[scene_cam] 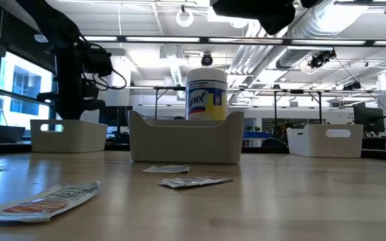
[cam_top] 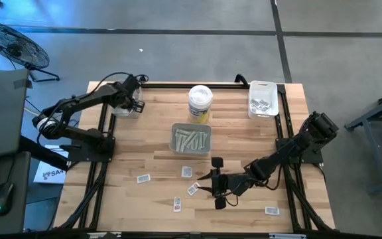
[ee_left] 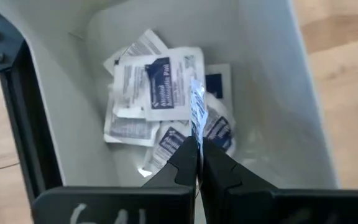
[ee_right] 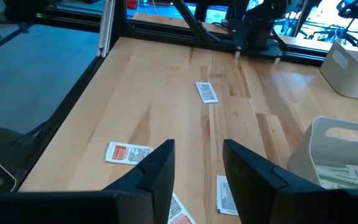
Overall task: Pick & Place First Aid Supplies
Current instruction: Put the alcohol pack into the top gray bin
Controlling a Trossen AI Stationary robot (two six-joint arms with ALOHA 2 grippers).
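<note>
Your left gripper (ee_left: 197,158), upper left, pinches what looks like a packet (ee_left: 197,112) over the tray (ee_left: 272,93). Your right gripper (ee_right: 197,171) hangs open, holding nothing.

Two dark, nearly black jointed arms, matte throughout. Left arm (cam_top: 78,106) built of slim tubular links with a pale band at one joint near its base. Right arm (cam_top: 290,149) of the same make, chunky blocky housing at its far joint, thin black cables looped beside the links. Left tool (ee_left: 197,163): two narrow black tapered fingers (ee_left: 183,163), white handwritten marks on the black bar behind them. Right tool (ee_right: 197,163): two wider black fingers (ee_right: 157,168) with flat, angular faces on a black crossbar.
</note>
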